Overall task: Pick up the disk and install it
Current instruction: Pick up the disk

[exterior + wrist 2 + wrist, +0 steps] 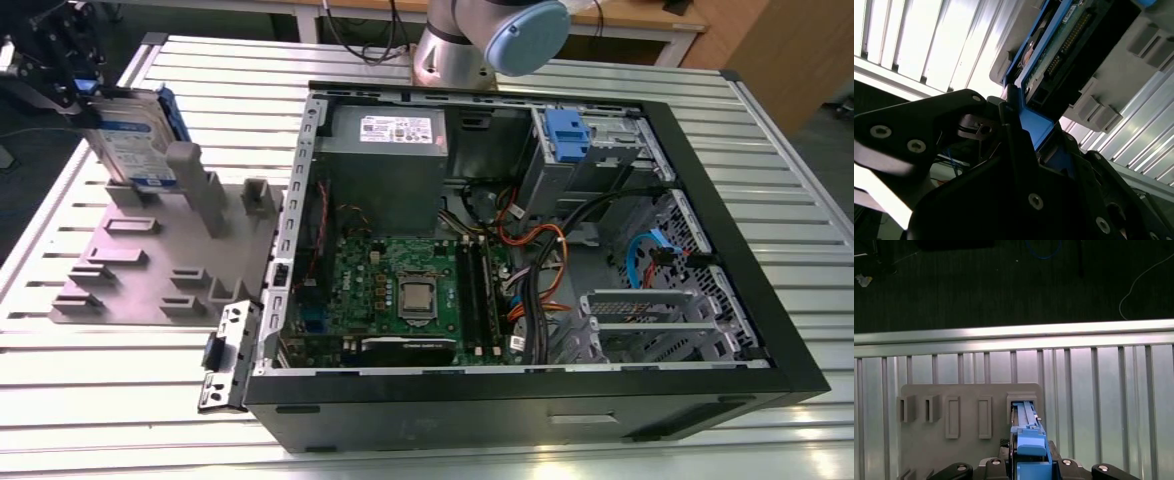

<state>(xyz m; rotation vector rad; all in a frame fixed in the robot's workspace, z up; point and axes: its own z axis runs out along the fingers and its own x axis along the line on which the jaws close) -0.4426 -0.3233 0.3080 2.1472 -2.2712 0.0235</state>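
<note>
The disk (pixel 134 140) stands on edge at the far corner of the grey slotted holder (pixel 147 265), on the exterior view's left. It is silver with a blue-and-white label and blue rails. My gripper (pixel 78 98) sits at its upper end, shut on the blue rail. In the first wrist view the blue rail (pixel 1029 440) runs between the gripper (pixel 1029 462) fingers, and the disk's far end sits in a slot of the holder (pixel 969 440). The second wrist view shows the disk's (pixel 1064 45) circuit-board side, with the gripper (pixel 1024 125) clamping its blue edge.
An open computer case (pixel 747 300) lies on the slatted metal table (pixel 134 400) to the exterior view's right of the holder. Inside are a grey power supply (pixel 387 135), a motherboard (pixel 400 290), cables, and a drive bay with a blue latch (pixel 567 135). The arm's base (pixel 461 45) stands behind the case.
</note>
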